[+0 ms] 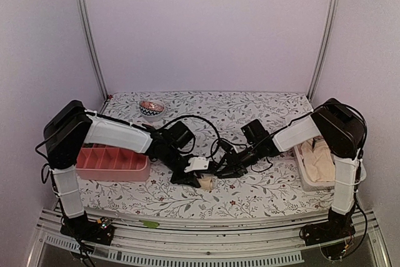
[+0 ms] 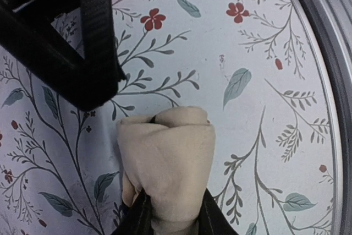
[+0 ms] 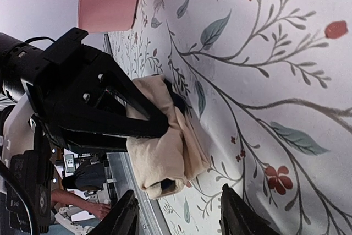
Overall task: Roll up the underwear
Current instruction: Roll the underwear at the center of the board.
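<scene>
underwear (image 2: 168, 158) – a beige roll – lies on the floral tablecloth (image 2: 258, 37), pinched at one end by the left gripper (image 2: 168, 219); right gripper (image 3: 179, 213) hangs just beside, jaws spread.

Two arms (image 1: 119, 134) (image 1: 300, 130); one rolled underwear (image 1: 207, 181); one pink tray (image 1: 112, 168); one bowl (image 1: 152, 109); one bin (image 1: 304, 173).

I am seeing the underwear (image 2: 168, 163) as soft, matt beige cloth, creasing gently. The tablecloth (image 2: 247, 37) is looking smooth and matt under its leaf print. The tray (image 1: 112, 166) is showing as pink plastic with a faint sheen. The left gripper (image 2: 173, 218) is looking like matt black plastic, and the rail (image 2: 335, 81) like dull grey metal.
</scene>
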### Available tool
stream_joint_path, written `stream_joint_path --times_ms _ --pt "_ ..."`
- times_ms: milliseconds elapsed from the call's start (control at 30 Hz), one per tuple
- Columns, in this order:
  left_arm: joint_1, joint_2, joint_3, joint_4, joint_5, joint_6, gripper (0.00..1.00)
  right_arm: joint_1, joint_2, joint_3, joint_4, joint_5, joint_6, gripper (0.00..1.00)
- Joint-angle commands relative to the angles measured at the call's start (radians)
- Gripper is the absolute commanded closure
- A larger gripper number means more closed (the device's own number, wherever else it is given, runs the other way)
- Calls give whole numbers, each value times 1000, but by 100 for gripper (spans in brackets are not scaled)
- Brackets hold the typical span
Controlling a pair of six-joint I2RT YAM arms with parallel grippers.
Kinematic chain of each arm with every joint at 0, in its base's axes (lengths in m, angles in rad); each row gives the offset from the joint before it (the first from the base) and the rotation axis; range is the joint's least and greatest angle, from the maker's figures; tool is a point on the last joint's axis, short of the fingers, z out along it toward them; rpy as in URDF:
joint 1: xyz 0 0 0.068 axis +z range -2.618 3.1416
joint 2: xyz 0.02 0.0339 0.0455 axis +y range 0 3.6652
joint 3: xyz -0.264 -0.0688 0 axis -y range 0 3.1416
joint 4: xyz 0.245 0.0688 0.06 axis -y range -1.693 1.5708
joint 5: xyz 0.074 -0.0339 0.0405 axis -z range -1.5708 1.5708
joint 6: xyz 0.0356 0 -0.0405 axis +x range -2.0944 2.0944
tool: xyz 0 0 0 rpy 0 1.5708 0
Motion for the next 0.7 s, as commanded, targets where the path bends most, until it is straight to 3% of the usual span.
stream_joint_path --times_ms 0,133,267,567,633,667 --pt "12 81 4 -140 42 -20 77 28 53 67 70 16 70 50" --pt "12 91 12 -141 40 -29 77 40 114 109 74 -10 87 50" --pt "12 94 14 -133 28 -34 76 58 165 134 78 -37 91 59" --pt "12 100 17 -123 7 -44 75 64 191 126 70 -56 62 91" --pt "11 100 16 -121 4 -45 75 64 193 128 70 -74 63 88" --pt "11 99 15 -118 2 -46 75 64 194 127 72 -84 69 81"
